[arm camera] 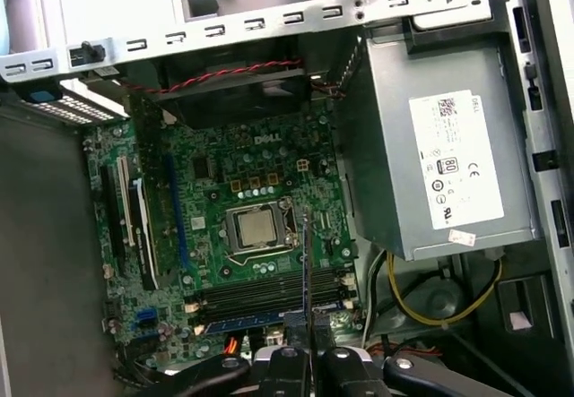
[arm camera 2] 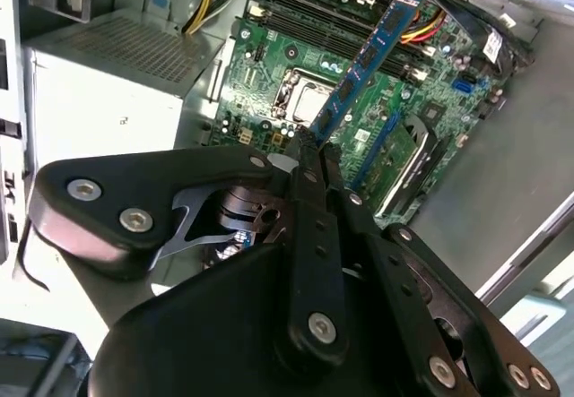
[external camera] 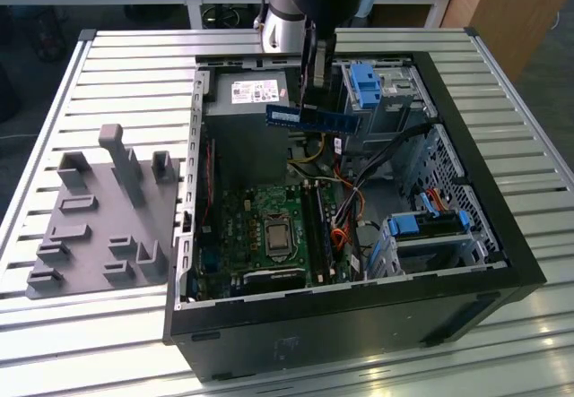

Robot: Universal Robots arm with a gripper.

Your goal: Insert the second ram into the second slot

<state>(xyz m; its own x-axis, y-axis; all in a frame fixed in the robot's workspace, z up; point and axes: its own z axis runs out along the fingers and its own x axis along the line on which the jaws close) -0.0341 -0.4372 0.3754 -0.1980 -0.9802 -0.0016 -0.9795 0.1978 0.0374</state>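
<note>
Gripper (external camera: 316, 101) comes in from the top centre of the exterior view, jaws clamped across the flat faces of the second ram (external camera: 336, 121), gripped at about mid-length on its upper edge. The stick hangs level and broadside to that camera, upper centre of frame, above the open PC case (external camera: 359, 316) near the power supply (external camera: 251, 92). It's well clear of the motherboard (external camera: 242, 236), so not seated. The pinch across the faces leaves the lower edge free, which I take to be the contact edge, so the hold looks meant for a straight-down press. In both wrist views the stick (arm camera 2: 368, 52) (arm camera: 306, 271) runs across the RAM slots (arm camera: 269, 297), not along them, so as I read it it isn't lined up with them. The slots sit just beside the CPU socket (external camera: 274, 234). Count: one stick in the gripper, one CPU socket, one power supply, and two light-blue drive brackets, one at upper right (external camera: 362, 83) and one at lower right (external camera: 430, 225). One grey fixture plate (external camera: 99, 227) sits on the slatted table (external camera: 134, 56) at the exterior view's left. Can't count the slots reliably, tell which is the second, or tell if one is populated.
</note>
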